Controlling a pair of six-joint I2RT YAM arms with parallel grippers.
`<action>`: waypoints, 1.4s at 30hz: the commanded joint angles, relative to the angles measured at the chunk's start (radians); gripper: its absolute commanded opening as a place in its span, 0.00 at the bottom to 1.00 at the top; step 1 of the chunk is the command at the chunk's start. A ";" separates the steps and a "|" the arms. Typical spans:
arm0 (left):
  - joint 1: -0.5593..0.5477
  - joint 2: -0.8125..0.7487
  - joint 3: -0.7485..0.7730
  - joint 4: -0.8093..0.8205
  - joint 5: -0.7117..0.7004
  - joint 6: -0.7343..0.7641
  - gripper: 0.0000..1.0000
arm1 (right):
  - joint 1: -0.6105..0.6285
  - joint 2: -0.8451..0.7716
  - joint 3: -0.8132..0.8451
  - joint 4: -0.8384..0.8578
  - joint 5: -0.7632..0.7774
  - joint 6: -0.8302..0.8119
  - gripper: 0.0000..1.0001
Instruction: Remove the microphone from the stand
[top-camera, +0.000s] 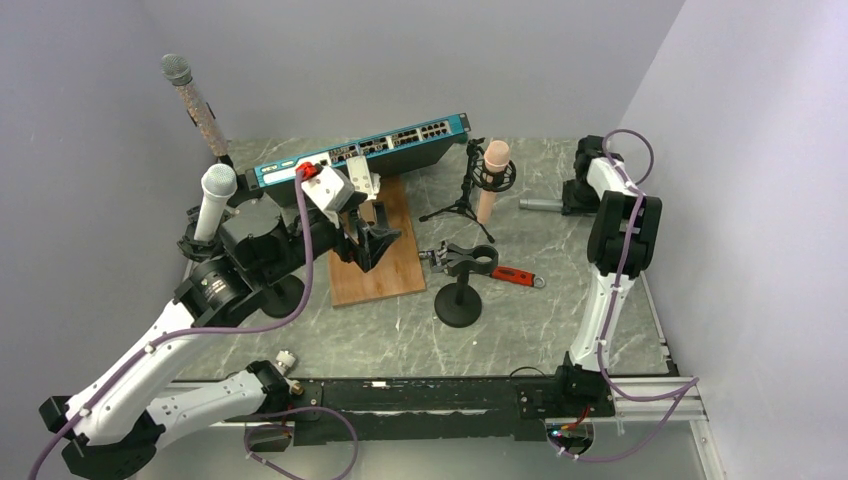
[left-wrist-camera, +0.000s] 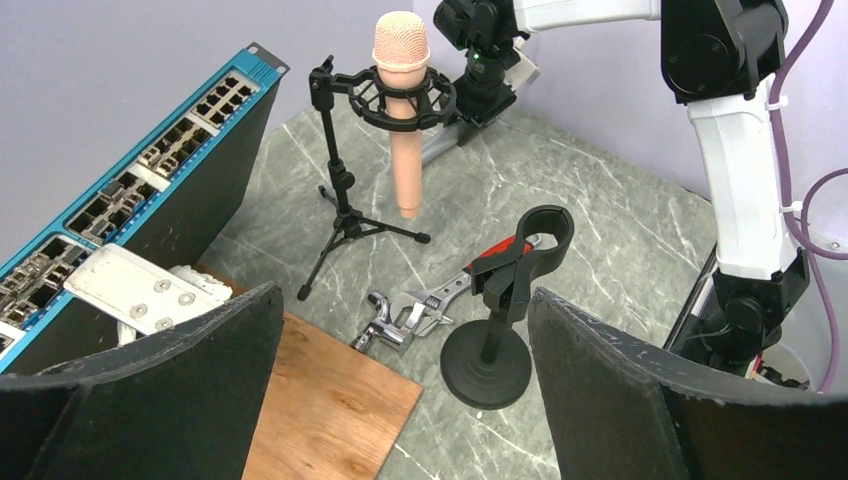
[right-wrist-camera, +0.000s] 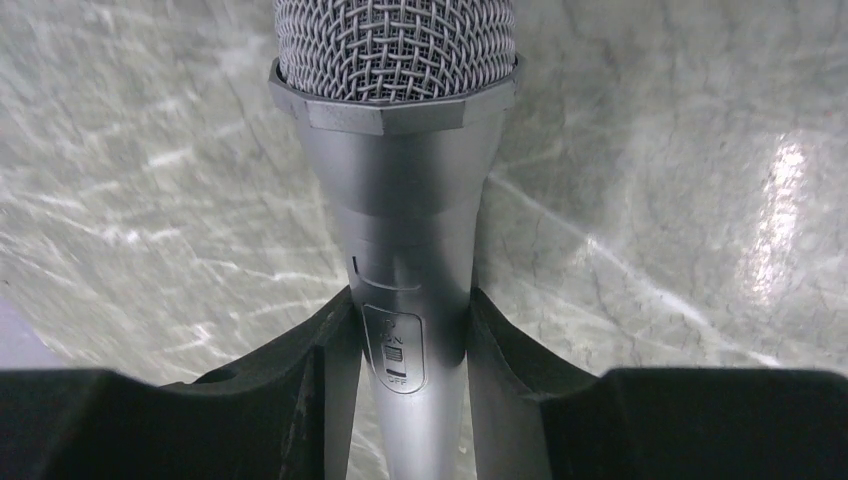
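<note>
My right gripper (right-wrist-camera: 408, 330) is shut on a silver microphone (right-wrist-camera: 400, 200) with a mesh head, its pads pressing both sides of the body at the on/off switch. In the top view it holds this microphone (top-camera: 540, 204) low and level at the back right. The black stand (top-camera: 460, 292) with an open clip stands mid-table with nothing in it, and also shows in the left wrist view (left-wrist-camera: 500, 330). My left gripper (top-camera: 375, 235) is open and empty above the wooden board (left-wrist-camera: 330, 410). A pink microphone (top-camera: 492, 180) hangs in a tripod shock mount.
A blue network switch (top-camera: 360, 150) lies at the back. A red-handled wrench (top-camera: 505, 274) lies behind the black stand. A white microphone (top-camera: 213, 200) and a glittery one (top-camera: 195, 105) stand at the left. Walls close in on both sides.
</note>
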 joint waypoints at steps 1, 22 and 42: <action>0.020 0.004 0.002 0.057 0.046 -0.035 0.94 | -0.019 0.043 0.035 -0.040 -0.012 0.035 0.01; 0.056 0.029 -0.008 0.079 0.120 -0.085 0.93 | -0.019 0.024 -0.071 0.025 0.010 -0.046 0.64; 0.058 0.117 0.019 0.059 0.218 -0.074 0.95 | 0.011 -0.357 -0.318 0.226 0.065 -0.401 1.00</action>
